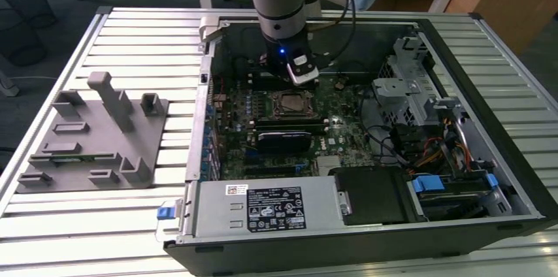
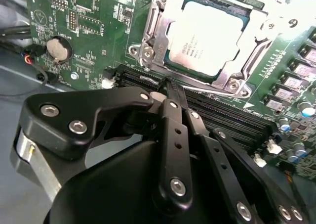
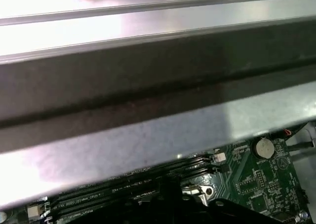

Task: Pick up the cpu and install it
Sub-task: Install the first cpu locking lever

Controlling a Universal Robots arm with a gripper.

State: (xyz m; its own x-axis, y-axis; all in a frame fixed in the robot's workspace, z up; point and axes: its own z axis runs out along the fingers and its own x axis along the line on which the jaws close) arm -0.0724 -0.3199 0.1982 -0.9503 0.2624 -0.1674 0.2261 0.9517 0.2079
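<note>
Silvery square cpu [image 2: 210, 38] seated in metal socket frame [image 2: 153, 36] | black pincer [image 2: 170, 88] pinched together, empty

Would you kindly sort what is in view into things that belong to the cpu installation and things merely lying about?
Belonging to the job:
- the cpu, seated in the socket frame
- the claw, fingers shut together, holding nothing, near the socket
- the computer case

Lying about:
- the grey holder fixture on the slatted table
- the coin battery
</note>
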